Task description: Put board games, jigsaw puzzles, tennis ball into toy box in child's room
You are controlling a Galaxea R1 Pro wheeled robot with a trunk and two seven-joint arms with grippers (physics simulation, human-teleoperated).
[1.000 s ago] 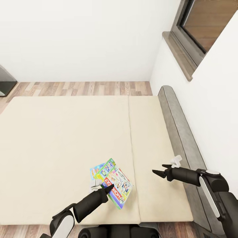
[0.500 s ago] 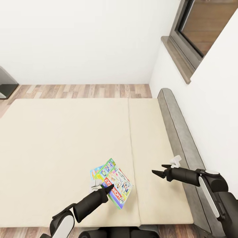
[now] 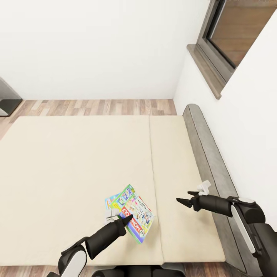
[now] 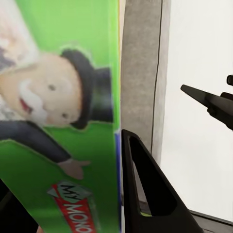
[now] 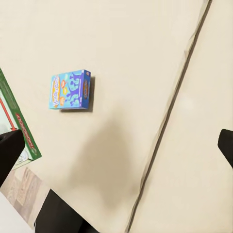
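My left gripper is shut on the white-green board game, holding it tilted just above the near part of the bed. In the left wrist view the game's green printed face lies against one dark finger. The blue board game lies flat on the mattress; its corner peeks from under the held game. My right gripper hovers open and empty over the mattress near the headboard, apart from both games.
A grey headboard runs along the right wall under a dark-framed window with a deep sill. A strip of wood floor lies beyond the bed, with a dark piece of furniture at far left.
The whole picture has slid down a little, so the camera has moved. Both arms and the held game keep their places relative to each other.
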